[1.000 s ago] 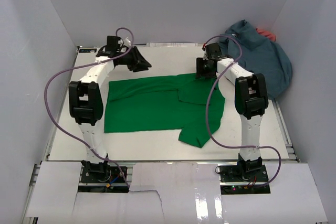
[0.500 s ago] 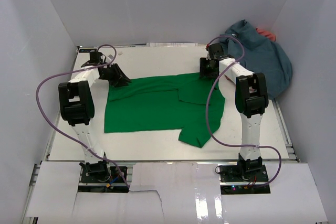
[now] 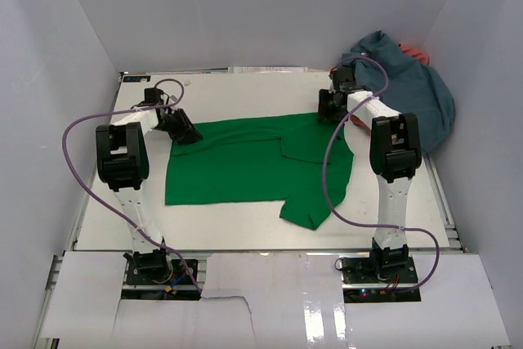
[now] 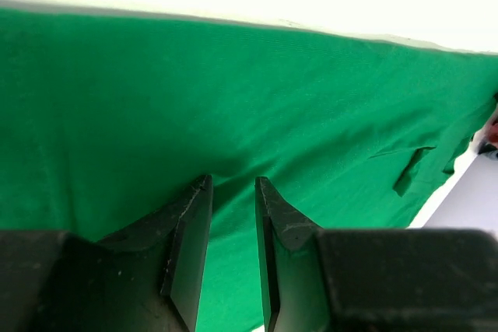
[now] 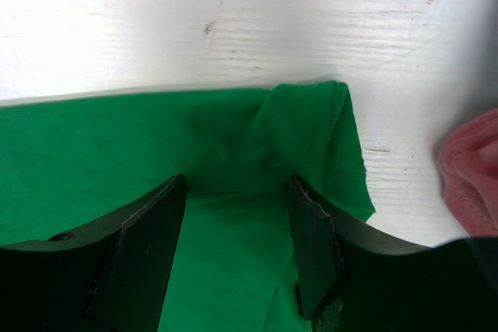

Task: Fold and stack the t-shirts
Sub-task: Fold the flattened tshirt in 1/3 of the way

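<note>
Left end effector [image 4: 231, 192]: jaws set narrow, tips down on the green t-shirt [image 3: 237, 161] at its far left edge, with a strip of cloth showing in the gap. I cannot tell whether a fold is actually pinched. Right end effector [image 5: 237, 184]: jaws wide apart and holding nothing, straddling the shirt's far right corner, where the cloth doubles into a small flap.

The green shirt lies spread across the middle of the worktop [image 3: 245, 91], with a layer already laid over on its right side and one part trailing toward the near edge. The slate blue-grey t-shirt [image 3: 413, 91] is heaped at the far right corner, well apart from the green one, and the coral red t-shirt [image 3: 418, 55] peeks out behind it.

The step in hand looks like taking the green shirt's far edge at both ends for a fold toward the near side. The next move calls for both end effectors to close firmly on that edge, then lift level and together, keeping the cloth taut between them
</note>
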You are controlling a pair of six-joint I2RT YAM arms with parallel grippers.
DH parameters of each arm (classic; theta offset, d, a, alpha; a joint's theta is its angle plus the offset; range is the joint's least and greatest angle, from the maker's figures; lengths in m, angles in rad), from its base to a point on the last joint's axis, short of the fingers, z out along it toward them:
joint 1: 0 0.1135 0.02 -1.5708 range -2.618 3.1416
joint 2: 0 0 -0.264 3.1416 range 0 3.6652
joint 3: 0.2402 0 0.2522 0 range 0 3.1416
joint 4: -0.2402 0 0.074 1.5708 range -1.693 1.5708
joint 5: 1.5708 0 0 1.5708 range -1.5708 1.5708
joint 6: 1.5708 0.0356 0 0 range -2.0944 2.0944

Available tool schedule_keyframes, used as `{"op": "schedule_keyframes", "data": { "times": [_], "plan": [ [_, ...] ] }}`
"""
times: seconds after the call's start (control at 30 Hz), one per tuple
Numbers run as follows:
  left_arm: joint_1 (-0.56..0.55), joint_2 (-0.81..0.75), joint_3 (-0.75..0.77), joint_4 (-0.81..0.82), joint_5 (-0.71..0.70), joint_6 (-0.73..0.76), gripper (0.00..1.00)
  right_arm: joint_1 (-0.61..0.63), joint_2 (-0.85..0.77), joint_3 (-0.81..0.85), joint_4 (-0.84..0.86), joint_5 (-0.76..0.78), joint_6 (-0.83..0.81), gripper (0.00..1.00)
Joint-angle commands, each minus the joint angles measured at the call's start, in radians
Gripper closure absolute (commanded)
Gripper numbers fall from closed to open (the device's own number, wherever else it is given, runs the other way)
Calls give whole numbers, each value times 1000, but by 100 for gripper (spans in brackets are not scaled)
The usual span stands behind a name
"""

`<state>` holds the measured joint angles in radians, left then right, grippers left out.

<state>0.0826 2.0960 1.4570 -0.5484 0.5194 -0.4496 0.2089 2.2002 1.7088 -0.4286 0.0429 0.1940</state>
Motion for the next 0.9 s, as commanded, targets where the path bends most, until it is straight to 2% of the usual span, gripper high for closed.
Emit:
{"op": "schedule_keyframes", "data": {
  "times": [0.0,0.27,0.67,0.87],
  "plan": [
    [19,-17,-21,5,-65,5,60,-14,-11,-17,19,8,-16,38],
    [57,-25,-50,4,-108,5,60,-20,27,-2,14,-11,-16,38],
    [112,-59,-95,13,-157,-26,60,-22,157,155,4,-77,4,37],
    [114,34,-5,19,-133,-50,60,-22,239,282,-1,-130,27,36]
  ]
}}
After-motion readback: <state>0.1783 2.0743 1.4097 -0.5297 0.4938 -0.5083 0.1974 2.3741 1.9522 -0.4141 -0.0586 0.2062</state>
